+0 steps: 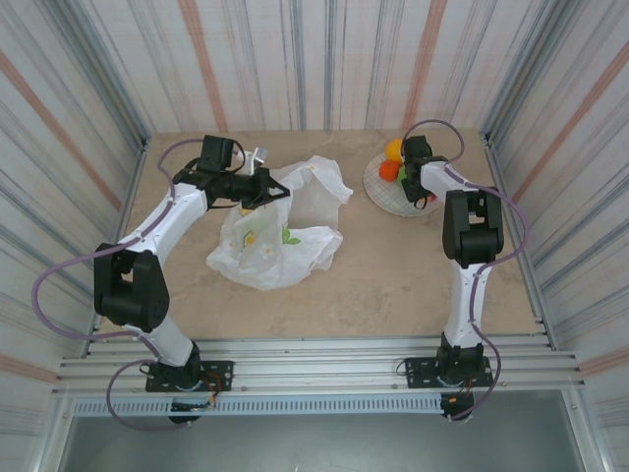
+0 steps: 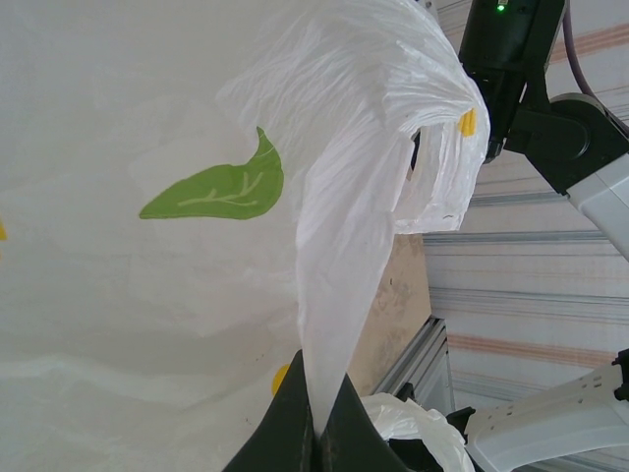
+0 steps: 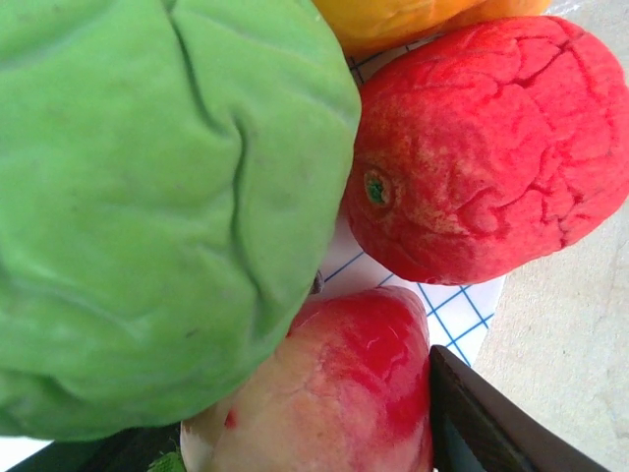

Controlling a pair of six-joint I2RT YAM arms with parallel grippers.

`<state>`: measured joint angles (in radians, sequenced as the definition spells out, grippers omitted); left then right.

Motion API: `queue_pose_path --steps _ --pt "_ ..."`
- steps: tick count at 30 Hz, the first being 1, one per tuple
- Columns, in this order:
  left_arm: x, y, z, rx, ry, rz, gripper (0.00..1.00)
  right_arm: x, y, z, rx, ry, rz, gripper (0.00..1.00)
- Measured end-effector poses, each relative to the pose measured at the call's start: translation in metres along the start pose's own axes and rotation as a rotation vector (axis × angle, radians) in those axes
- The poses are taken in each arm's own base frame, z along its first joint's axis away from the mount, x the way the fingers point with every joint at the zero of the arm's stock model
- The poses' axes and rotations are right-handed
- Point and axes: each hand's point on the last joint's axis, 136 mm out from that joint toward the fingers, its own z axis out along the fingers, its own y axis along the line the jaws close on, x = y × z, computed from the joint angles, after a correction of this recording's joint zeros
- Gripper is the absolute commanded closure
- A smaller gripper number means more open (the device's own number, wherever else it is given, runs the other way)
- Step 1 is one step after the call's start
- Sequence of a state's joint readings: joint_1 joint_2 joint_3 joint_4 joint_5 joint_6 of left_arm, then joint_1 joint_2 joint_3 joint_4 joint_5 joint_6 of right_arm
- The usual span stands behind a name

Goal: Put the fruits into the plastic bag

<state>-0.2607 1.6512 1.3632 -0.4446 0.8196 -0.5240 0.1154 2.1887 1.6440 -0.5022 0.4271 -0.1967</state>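
— So, what is printed on that bag [image 1: 280, 236]?
— Green leaves and bits of yellow lemon on thin white plastic. One big leaf [image 2: 221, 187] sits right up against the left wrist camera.
— And where is it lying?
— Crumpled on the surface [image 1: 393, 285], left of the middle and well apart from the plate [image 1: 378, 192].
— How is the left arm placed?
— Elbow bent low and forearm stretched forward, with the wrist turned towards the right. The left pincer [image 2: 316, 418] is clenched on a fold of the bag, holding that edge up off the heap.
— And the other arm?
— It rises from its base and reaches to the far right corner. The right pincer [image 1: 421, 189] points down among the fruits on the checked plate.
— Which ones?
— Up close there's a wrinkled green fruit [image 3: 157, 197], a red fruit [image 3: 482, 147] touching it, and a yellow fruit [image 3: 413, 20] behind. A red-and-cream fruit [image 3: 334, 393] sits between the fingers [image 3: 491, 423]. I cannot tell whether they are gripping it.
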Motion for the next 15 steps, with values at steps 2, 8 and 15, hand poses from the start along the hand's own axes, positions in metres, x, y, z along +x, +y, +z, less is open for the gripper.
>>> queue_pose_path --steps 2,8,15 --pt "0.000 0.000 0.000 0.000 0.000 0.000 1.00 0.000 0.000 -0.001 0.000 -0.001 0.002 0.48" --pt "0.000 0.000 0.000 0.000 0.000 0.000 1.00 0.016 -0.002 -0.017 -0.018 0.006 0.029 0.52" --pt "0.000 0.000 0.000 0.001 0.000 -0.001 1.00 0.040 0.006 -0.090 -0.200 -0.094 0.210 0.54"
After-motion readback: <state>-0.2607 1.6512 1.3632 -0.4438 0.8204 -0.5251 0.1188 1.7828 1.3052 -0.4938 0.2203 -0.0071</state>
